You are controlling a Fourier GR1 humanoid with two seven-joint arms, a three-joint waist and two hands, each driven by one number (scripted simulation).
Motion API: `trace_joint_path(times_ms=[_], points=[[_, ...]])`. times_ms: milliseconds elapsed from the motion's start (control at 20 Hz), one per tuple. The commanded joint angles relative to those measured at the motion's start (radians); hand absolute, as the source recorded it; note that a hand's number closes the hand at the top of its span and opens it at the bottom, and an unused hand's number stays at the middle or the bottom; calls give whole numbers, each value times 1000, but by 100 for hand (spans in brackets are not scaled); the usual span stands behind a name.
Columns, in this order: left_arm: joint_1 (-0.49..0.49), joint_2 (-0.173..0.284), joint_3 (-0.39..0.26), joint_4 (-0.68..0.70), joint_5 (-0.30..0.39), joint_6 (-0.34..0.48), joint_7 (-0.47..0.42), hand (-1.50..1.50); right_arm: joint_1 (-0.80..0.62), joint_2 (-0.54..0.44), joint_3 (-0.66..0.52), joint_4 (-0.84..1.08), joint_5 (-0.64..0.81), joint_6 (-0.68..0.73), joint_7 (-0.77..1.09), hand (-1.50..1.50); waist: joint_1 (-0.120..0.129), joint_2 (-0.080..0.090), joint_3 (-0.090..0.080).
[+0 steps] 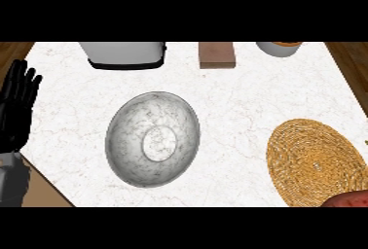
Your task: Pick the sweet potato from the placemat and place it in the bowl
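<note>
A marbled grey bowl (153,138) sits left of the counter's middle, with nothing inside. The round woven placemat (313,161) lies at the right. Only a reddish end of the sweet potato (350,200) shows at the placemat's lower right, cut off by the view's edge. My left hand (17,104) rests at the far left edge, fingers straight and pointing up, well apart from the bowl. My right hand is out of view.
Along the far edge stand a white appliance with a black base (124,55), a brown wooden block (217,55) and a white cup (279,48). The white marble counter (237,107) ends in wooden floor at the left and right.
</note>
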Motion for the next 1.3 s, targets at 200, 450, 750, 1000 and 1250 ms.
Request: trace_joint_path(times_ms=[200, 450, 750, 1000, 1250], points=[[-23, -14, -23, -20, -9, 9, 26, 0, -318, 89, 255, -157, -75, 48, 494, 150, 37, 3, -2], [-87, -13, -5, 113, -14, -4, -44, 0, -623, 146, 451, -31, -63, 66, 760, 150, 22, 7, -2], [-68, 19, 5, -1, 8, -11, 50, 0, -839, 321, 678, 248, 86, -1, 885, 150, 38, 1, 1], [-89, -18, -8, 57, -13, 11, 4, 0, -848, 420, 725, 473, 190, -109, 765, 150, 21, 7, 3], [-39, -37, -25, 30, -38, 13, -35, 0, -881, 424, 848, 687, 272, -283, 736, 150, 28, 7, 3]])
